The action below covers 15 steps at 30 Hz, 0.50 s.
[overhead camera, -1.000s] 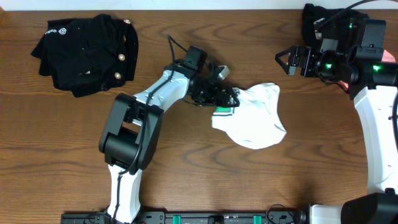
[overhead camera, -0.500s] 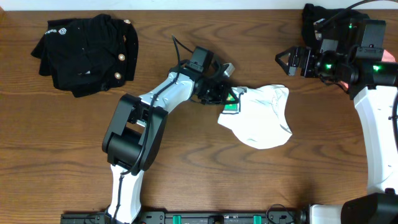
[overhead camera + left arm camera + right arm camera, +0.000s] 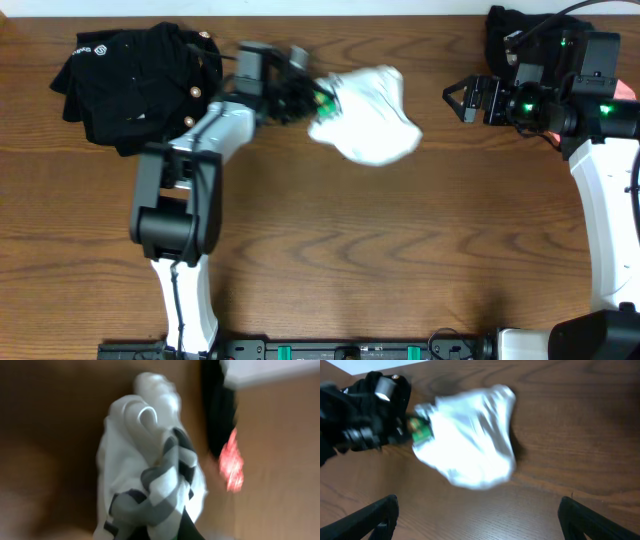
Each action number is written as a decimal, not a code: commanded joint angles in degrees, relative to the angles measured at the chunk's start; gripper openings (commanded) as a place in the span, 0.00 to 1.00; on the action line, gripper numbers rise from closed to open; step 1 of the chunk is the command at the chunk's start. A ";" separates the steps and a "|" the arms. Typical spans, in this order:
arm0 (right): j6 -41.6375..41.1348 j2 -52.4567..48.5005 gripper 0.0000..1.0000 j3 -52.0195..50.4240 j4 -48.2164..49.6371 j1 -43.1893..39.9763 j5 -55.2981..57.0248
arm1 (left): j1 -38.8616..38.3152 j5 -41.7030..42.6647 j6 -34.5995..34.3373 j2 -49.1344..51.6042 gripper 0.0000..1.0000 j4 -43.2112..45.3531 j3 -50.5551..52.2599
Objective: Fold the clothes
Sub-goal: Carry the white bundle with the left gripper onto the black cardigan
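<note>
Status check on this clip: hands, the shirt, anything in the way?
Left hand shut on white T-shirt at its printed edge. Right hand open, empty, off to the side. Shirt bunched, not folded. Black gold-buttoned garment close beside left arm.

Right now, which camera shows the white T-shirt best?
Overhead: the whole white T-shirt shows, bunched, one edge in the left end effector. Right wrist shows all of it too, but motion-blurred. Left wrist gives only a blurred close-up of gathered fabric.
</note>
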<state>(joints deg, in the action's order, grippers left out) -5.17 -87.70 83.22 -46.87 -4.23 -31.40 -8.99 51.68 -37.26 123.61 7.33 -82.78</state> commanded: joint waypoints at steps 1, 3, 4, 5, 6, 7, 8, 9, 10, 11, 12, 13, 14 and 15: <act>0.98 0.55 0.99 0.68 -0.17 -0.26 -0.04 | 3.98 -0.66 -10.88 0.35 0.06 9.51 -0.70; 0.98 0.55 0.99 0.68 -0.33 -0.26 -0.04 | 6.14 -3.30 -14.64 0.35 0.06 18.05 -0.70; 0.98 0.55 0.99 0.68 -0.50 -0.26 -0.04 | 7.37 -5.49 -16.46 0.35 0.06 22.64 -0.70; 0.98 0.55 0.99 0.68 -0.72 -0.26 -0.04 | 8.44 -7.61 -18.01 0.35 0.06 26.29 -0.70; 0.96 0.55 0.99 0.68 -0.90 -0.26 -0.07 | 9.40 -9.57 -19.28 0.35 0.06 29.42 -0.70; 0.96 0.55 0.99 0.68 -1.05 -0.26 -0.07 | 10.29 -11.45 -20.41 0.35 0.06 31.89 -0.70; 0.98 0.55 0.99 0.68 -1.36 -0.26 -0.07 | 11.65 -13.99 -21.94 0.35 0.06 34.45 -0.70; 0.98 0.55 0.99 0.68 -1.49 -0.26 -0.07 | 12.68 -15.39 -22.84 0.35 0.06 35.80 -0.74; 0.96 0.55 0.99 0.68 -1.60 -0.26 -0.07 | 13.62 -16.31 -23.43 0.35 0.06 36.48 -0.85; 0.96 0.55 0.99 0.68 -1.75 -0.24 -0.07 | 14.75 -16.98 -23.96 0.35 0.06 36.76 -0.92; 0.96 0.55 0.99 0.68 -1.81 -0.24 -0.07 | 15.91 -17.62 -24.59 0.35 0.06 36.76 -0.98; 0.96 0.55 0.99 0.68 -1.97 -0.24 -0.07 | 17.09 -17.97 -24.83 0.35 0.06 36.74 -0.98; 0.96 0.55 0.99 0.68 -2.05 -0.24 -0.09 | 17.99 -18.12 -24.83 0.35 0.06 36.74 -0.98; 0.96 0.55 0.99 0.68 -2.16 -0.22 -0.09 | 19.04 -18.14 -24.81 0.35 0.06 36.74 -0.98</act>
<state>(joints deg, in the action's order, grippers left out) -4.97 -87.70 83.22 -48.73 -4.23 -31.27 6.94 36.95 -59.42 123.72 43.27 -82.87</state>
